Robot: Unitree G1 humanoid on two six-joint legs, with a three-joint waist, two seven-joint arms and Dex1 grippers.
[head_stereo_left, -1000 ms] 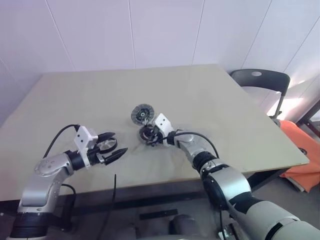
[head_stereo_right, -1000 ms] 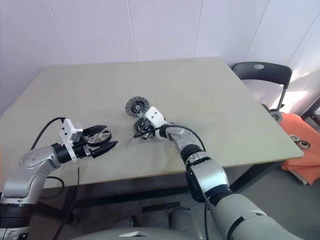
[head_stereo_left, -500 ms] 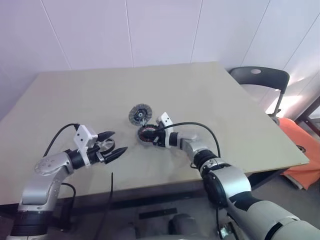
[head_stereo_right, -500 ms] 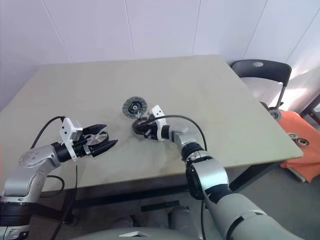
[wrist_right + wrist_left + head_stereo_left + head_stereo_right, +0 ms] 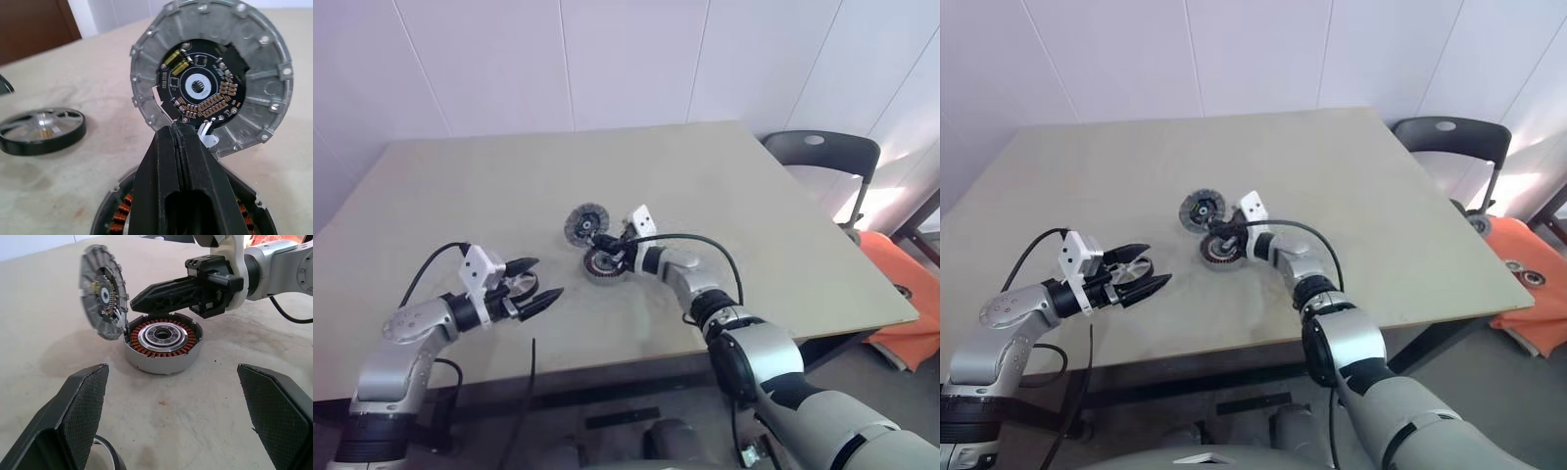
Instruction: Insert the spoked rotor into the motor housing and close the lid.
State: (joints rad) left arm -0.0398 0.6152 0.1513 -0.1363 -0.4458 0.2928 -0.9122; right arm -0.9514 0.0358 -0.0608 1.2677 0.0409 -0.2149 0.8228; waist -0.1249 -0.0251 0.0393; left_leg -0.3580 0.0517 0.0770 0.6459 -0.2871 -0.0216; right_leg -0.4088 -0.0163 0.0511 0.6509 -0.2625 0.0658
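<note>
Head views: the motor housing (image 5: 604, 262) sits near the middle of the beige table (image 5: 734, 186), open at the top, with nothing in it. The lid (image 5: 586, 224) stands tilted on edge, touching the housing's far-left rim. The right gripper (image 5: 604, 244) hovers over the housing with its jaws pressed together, holding nothing, its tip close under the lid. The spoked rotor (image 5: 1133, 268) lies flat toward the near left edge, between the wide-spread, empty jaws of the left gripper (image 5: 1144, 270). White panelled walls back the table; a dark chair (image 5: 822, 157) stands beyond the right edge, with something orange (image 5: 911, 304) on the floor beside it.

Left wrist view: the housing (image 5: 163, 342) shows its copper windings around a bare silver centre. The lid (image 5: 103, 292) leans at its rim, circuit-board face toward the housing. The black fingers (image 5: 171, 291) of the right gripper reach in above the housing.

Right wrist view: the closed fingers (image 5: 183, 191) point at the lid's board face (image 5: 212, 78); the rotor (image 5: 43, 129) lies apart on the tabletop.
</note>
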